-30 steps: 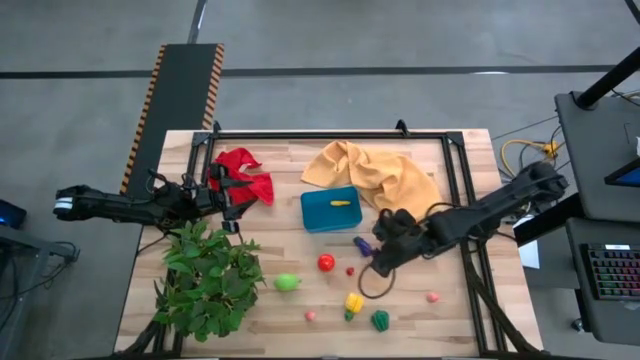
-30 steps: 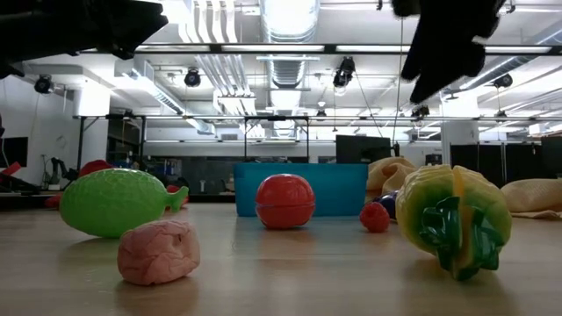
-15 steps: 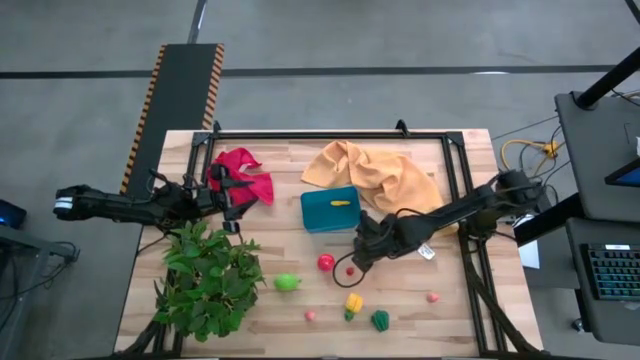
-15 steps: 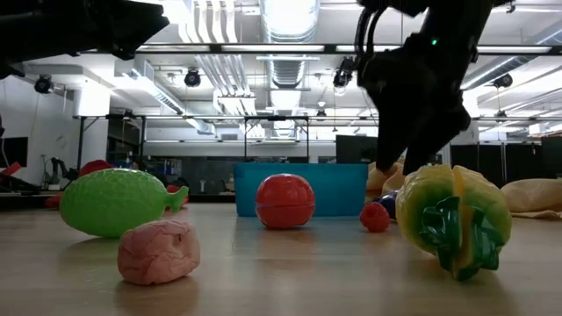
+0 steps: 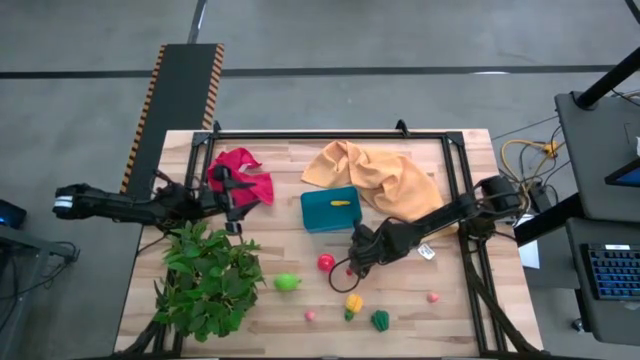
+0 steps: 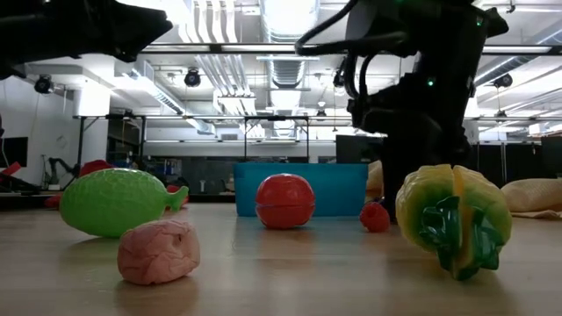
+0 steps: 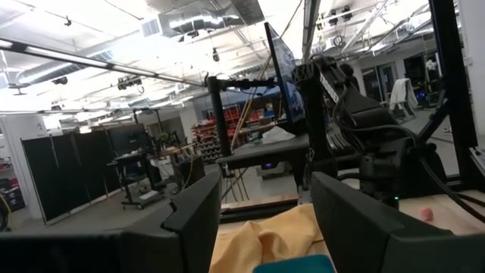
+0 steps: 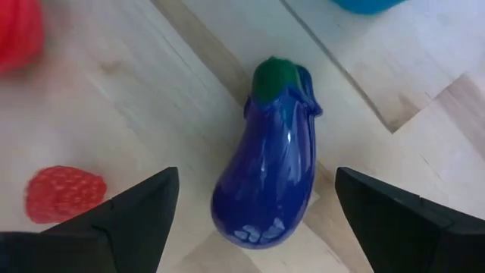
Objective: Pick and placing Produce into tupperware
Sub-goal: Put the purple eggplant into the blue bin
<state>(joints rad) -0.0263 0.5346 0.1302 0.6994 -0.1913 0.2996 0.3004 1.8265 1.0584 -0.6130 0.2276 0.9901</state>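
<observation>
Moved left and lower over the last second: right end effector (image 5: 356, 253), now down at the wooden surface (image 5: 450, 320) near centre frame in the high view, just below the small teal-blue rectangular plastic tupperware (image 5: 331, 210). Fingers (image 8: 129, 216) spread apart, straddling the glossy purple toy eggplant with green cap (image 8: 269, 176) in the right wrist view; pads not touching it, eggplant lying flat on the wood. Small red toy berry (image 8: 65, 194) just beside, by one finger.

Tupperware at centre of high view, a yellow piece (image 5: 342, 204) inside. Round red toy fruit (image 5: 326, 262) just below it, touching nothing. Light green toy fruit (image 5: 287, 283) lower, left of centre. Yellow toy pepper with green stem (image 5: 353, 303) and dark green toy vegetable (image 5: 380, 320) at lower centre. Pink lumps at (image 5: 310, 316) and (image 5: 432, 296), well apart.

Left end effector (image 5: 228, 196) at mid-left, over the red cloth (image 5: 240, 170); fingers (image 7: 198, 216) parted, gripping nothing.
</observation>
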